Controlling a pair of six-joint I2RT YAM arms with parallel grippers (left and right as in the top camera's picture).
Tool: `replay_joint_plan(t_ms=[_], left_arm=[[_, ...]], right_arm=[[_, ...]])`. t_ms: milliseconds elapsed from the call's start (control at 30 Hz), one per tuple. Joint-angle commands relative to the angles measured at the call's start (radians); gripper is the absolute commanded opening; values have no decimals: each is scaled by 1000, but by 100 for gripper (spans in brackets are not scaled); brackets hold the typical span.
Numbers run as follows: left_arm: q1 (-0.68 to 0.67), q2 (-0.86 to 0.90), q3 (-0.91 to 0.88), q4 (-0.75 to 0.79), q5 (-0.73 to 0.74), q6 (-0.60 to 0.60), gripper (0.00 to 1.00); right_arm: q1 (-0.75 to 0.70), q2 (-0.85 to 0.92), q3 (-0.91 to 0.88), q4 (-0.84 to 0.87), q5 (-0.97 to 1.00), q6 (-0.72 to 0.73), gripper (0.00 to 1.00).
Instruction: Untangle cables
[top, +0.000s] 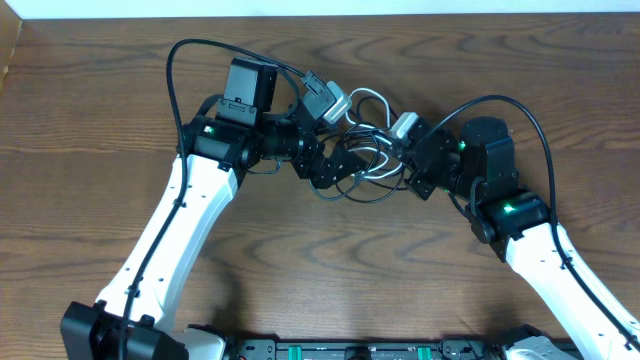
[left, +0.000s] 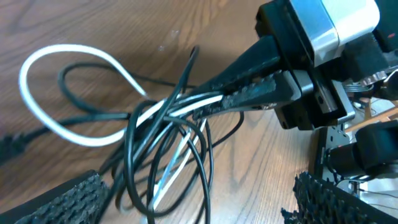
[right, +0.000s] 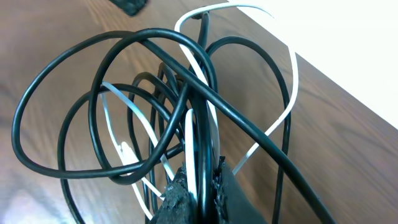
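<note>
The cables (top: 362, 172) lie in a knot of black and white loops at the middle of the table, between the two arms. My right gripper (right: 200, 186) is shut on a black cord and a white cord (right: 190, 134) running side by side. Large black loops (right: 62, 56) fan out beyond it. The left wrist view shows that right gripper (left: 249, 96) pinching the bundle above the wood. There a white loop (left: 37, 62) spreads to the left. My left gripper (left: 193, 208) stands open, and black loops (left: 202, 155) hang between its fingers (left: 62, 199) without touching them.
The wooden table (top: 320, 290) ends at a far edge (right: 323, 74) well beyond the tangle. Thick black arm wires (top: 175, 60) arch over both wrists. The right arm's silver wrist block (left: 336, 25) is close to my left gripper.
</note>
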Motion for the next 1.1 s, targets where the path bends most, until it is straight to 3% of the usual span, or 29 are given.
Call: replay_joint_plan(t_ms=[0,233,500,567,867,1067], left_arm=[[5,-1,3,-15,39,31,97],[5,0,3,-56,39,31,100],[5,0,3,-56,46,30,84],[5,0,3,-56,46,30,77],[5,0,3,-55,46,31,11],[5,0,3,-54,45,31,8]], right_arm=[[-2,-19,7,19,-81,27,1],[-2,-19,7,45,-111,50,1],[-2,-19,7,43,-180,50,1],[-2,-19,7,42,-185,50,1],[-18,-19,7,21,-122,51,1],[-21,-19,7,17,-125,58,1]])
